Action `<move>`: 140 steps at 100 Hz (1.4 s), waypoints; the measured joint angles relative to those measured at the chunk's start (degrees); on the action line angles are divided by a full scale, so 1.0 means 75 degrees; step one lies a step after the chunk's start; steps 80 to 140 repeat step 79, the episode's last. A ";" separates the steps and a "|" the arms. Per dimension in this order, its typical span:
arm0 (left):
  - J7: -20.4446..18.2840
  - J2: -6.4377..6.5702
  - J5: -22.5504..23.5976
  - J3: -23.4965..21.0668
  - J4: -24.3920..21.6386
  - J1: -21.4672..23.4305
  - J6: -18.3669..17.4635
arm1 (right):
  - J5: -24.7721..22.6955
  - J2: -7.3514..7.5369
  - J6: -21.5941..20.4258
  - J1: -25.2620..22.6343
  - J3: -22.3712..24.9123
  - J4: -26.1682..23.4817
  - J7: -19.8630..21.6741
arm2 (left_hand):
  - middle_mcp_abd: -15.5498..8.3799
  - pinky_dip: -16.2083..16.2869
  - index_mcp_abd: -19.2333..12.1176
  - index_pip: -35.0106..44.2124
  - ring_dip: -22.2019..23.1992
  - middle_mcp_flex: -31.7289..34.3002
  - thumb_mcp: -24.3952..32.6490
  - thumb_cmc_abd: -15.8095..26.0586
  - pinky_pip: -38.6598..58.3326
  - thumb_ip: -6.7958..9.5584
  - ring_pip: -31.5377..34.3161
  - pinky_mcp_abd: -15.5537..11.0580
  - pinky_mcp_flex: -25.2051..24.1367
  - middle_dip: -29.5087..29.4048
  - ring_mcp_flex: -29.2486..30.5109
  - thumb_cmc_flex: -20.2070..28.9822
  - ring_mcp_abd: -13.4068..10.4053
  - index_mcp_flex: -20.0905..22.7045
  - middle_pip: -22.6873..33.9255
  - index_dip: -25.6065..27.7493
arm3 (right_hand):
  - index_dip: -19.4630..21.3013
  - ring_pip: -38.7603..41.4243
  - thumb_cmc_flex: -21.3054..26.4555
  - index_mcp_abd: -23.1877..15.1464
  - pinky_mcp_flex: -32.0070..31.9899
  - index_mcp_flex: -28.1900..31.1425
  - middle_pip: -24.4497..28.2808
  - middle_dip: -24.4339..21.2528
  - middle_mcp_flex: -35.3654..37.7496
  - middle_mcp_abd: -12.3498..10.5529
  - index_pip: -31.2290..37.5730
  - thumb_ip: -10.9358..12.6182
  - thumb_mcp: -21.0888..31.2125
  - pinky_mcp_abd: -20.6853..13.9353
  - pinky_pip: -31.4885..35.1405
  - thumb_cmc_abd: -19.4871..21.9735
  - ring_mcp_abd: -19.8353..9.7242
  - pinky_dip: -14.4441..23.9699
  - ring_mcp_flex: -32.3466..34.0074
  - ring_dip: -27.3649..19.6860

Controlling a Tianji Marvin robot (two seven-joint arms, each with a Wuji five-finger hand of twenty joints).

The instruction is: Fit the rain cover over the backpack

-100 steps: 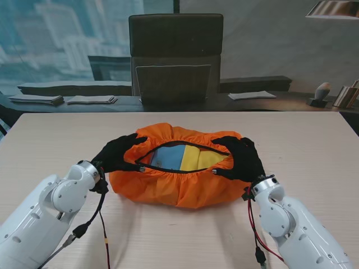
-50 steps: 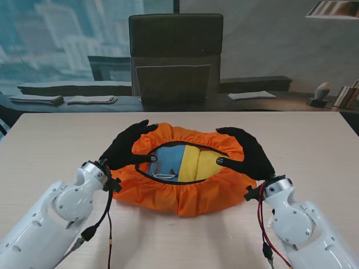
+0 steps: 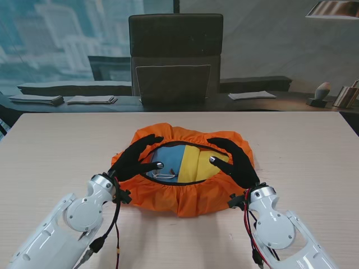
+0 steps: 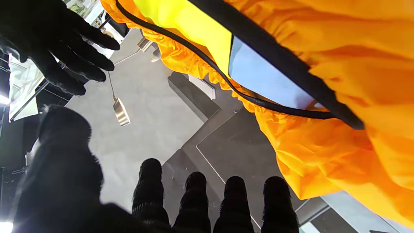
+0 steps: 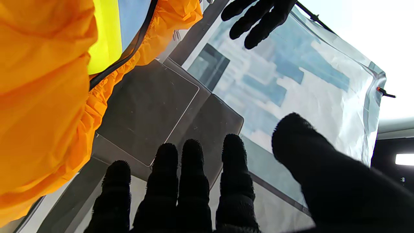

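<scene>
An orange rain cover [image 3: 185,197] lies bunched over a backpack [image 3: 188,162] in the middle of the table. The backpack's blue and yellow panels show through the cover's black-hemmed opening. My left hand [image 3: 136,159] hovers over the left rim of that opening, fingers spread and holding nothing. My right hand [image 3: 234,161] hovers the same way over the right rim. In the left wrist view the fingers [image 4: 194,200] stand apart, clear of the cover [image 4: 339,48] and the backpack [image 4: 258,71]. In the right wrist view the fingers [image 5: 194,194] are likewise free beside the cover [image 5: 42,97].
The light wooden table [image 3: 56,145] extends on both sides of the backpack. A dark office chair [image 3: 175,56] stands beyond the far edge, at a dark desk with papers [image 3: 90,100]. Cables hang along both forearms.
Both hands have risen and moved slightly inward. The opening is wider than one second ago and shows more of the backpack.
</scene>
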 measured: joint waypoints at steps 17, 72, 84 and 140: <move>0.0022 0.0023 -0.0110 -0.0066 0.0086 0.0031 0.0028 | -0.0146 -0.0016 0.0092 0.0031 -0.0006 0.0064 0.0048 | 0.0005 0.0000 0.0000 0.0457 0.0000 0.0113 0.0059 0.0000 0.0081 0.0053 0.0164 0.0001 0.0000 0.0071 0.0000 0.0000 0.0029 0.0000 0.0345 0.0172 | 0.0000 -0.0017 0.0014 -0.0032 -0.0053 0.0000 -0.0082 0.0000 -0.0003 0.0003 -0.0005 0.0000 -0.0918 0.0039 0.0000 -0.0012 0.0004 0.0000 -0.0029 0.0000; -0.0042 0.0046 -0.0177 0.0081 0.0173 -0.0074 0.0114 | -0.0241 -0.0008 0.0109 -0.0018 -0.0011 0.0061 0.0058 | 0.0007 -0.0005 0.0000 0.0459 0.0000 0.0115 0.0163 0.0000 0.0171 0.0056 0.0177 0.0002 -0.0005 -0.0001 0.0000 0.0000 0.0081 0.0000 0.0353 0.0173 | 0.0000 -0.0017 0.0014 -0.0142 -0.0136 0.0000 -0.0082 0.0001 -0.0008 0.0006 -0.0005 -0.0003 -0.1108 0.0064 0.0000 -0.0022 0.0013 0.0078 -0.0029 0.0000; -0.0037 0.0045 -0.0179 0.0090 0.0187 -0.0084 0.0100 | -0.0241 -0.0007 0.0107 -0.0021 -0.0011 0.0061 0.0058 | 0.0007 -0.0006 0.0000 0.0459 0.0000 0.0115 0.0163 0.0000 0.0171 0.0056 0.0177 0.0002 -0.0005 -0.0001 0.0000 0.0000 0.0081 0.0000 0.0297 0.0173 | 0.0000 -0.0017 0.0014 -0.0143 -0.0137 0.0000 -0.0082 0.0001 -0.0008 0.0006 -0.0005 0.0000 -0.1108 0.0064 0.0000 -0.0022 0.0013 0.0083 -0.0029 0.0000; -0.0037 0.0045 -0.0179 0.0090 0.0187 -0.0084 0.0100 | -0.0241 -0.0007 0.0107 -0.0021 -0.0011 0.0061 0.0058 | 0.0007 -0.0006 0.0000 0.0459 0.0000 0.0115 0.0163 0.0000 0.0171 0.0056 0.0177 0.0002 -0.0005 -0.0001 0.0000 0.0000 0.0081 0.0000 0.0297 0.0173 | 0.0000 -0.0017 0.0014 -0.0143 -0.0137 0.0000 -0.0082 0.0001 -0.0008 0.0006 -0.0005 0.0000 -0.1108 0.0064 0.0000 -0.0022 0.0013 0.0083 -0.0029 0.0000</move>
